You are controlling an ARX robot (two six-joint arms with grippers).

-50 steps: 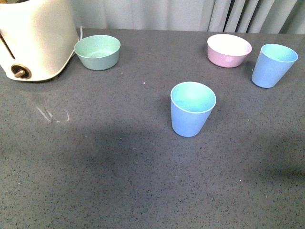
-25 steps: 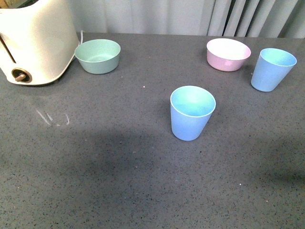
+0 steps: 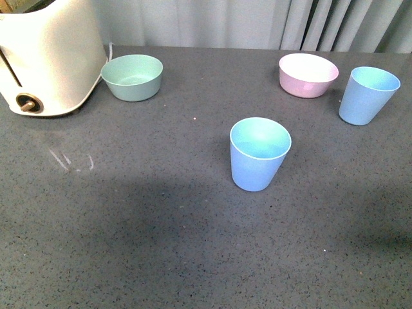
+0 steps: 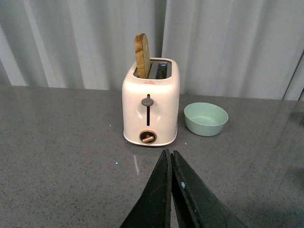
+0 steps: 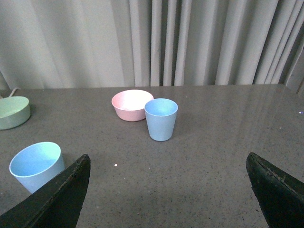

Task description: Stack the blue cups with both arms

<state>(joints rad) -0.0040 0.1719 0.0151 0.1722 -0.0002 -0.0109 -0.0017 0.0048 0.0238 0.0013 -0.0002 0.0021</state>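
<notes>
Upper left: toaster (image 3: 45, 58), green bowl (image 3: 132, 77) beside it, both well apart from cups. Frame centre: first cup (image 3: 259, 154), upright, mouth up, ready to receive. Upper right: pink bowl (image 3: 308, 74), second cup (image 3: 367, 95) just beside it, upright. Wrist views: left gripper (image 4: 170, 154) pressed together, facing toaster, apparently idle; right gripper (image 5: 167, 161) spread wide, squared on second cup, likely for your grasp.
</notes>
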